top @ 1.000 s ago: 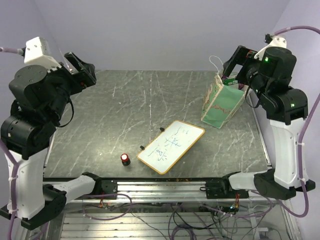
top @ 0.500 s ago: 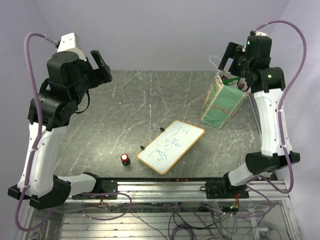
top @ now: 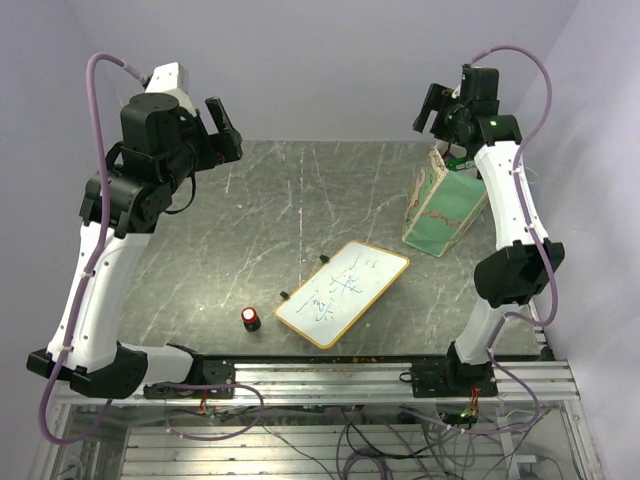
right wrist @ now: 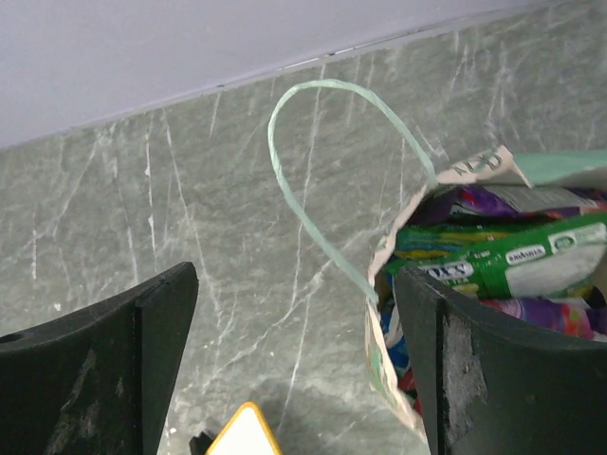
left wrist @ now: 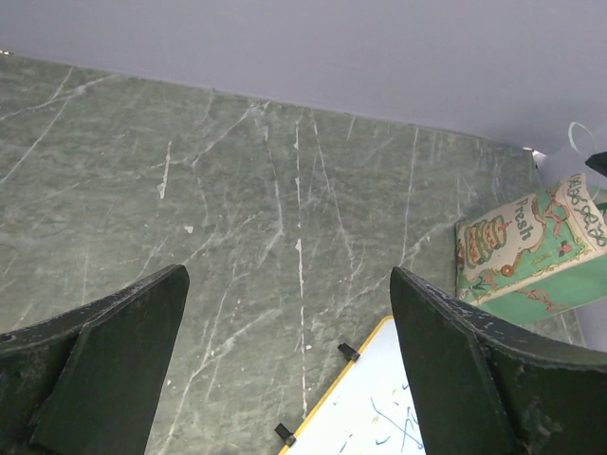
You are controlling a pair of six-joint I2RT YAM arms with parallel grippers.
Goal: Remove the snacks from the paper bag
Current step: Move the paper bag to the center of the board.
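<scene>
The green paper bag [top: 443, 205] stands at the back right of the table, tilted, with a reddish patterned band and a thin string handle [right wrist: 322, 171]. In the right wrist view its open mouth [right wrist: 493, 284] shows snacks inside: a green-and-white packet [right wrist: 517, 265] and purple multicoloured packets [right wrist: 512, 201]. My right gripper [top: 436, 108] is open and empty, just above the bag's mouth. My left gripper [top: 222, 135] is open and empty, raised over the table's back left. The bag also shows at the right in the left wrist view [left wrist: 526, 246].
A wood-framed whiteboard [top: 343, 291] with blue scribbles lies at the table's centre front. A small red-capped black cylinder [top: 250, 318] stands left of it. The grey marbled table [top: 270, 220] ends at the rear wall and the front rail.
Both arms have come down and stretched out from a folded pose. The right gripper moved down and left over the bag's mouth. The left gripper moved right and down. The bag has not moved.
</scene>
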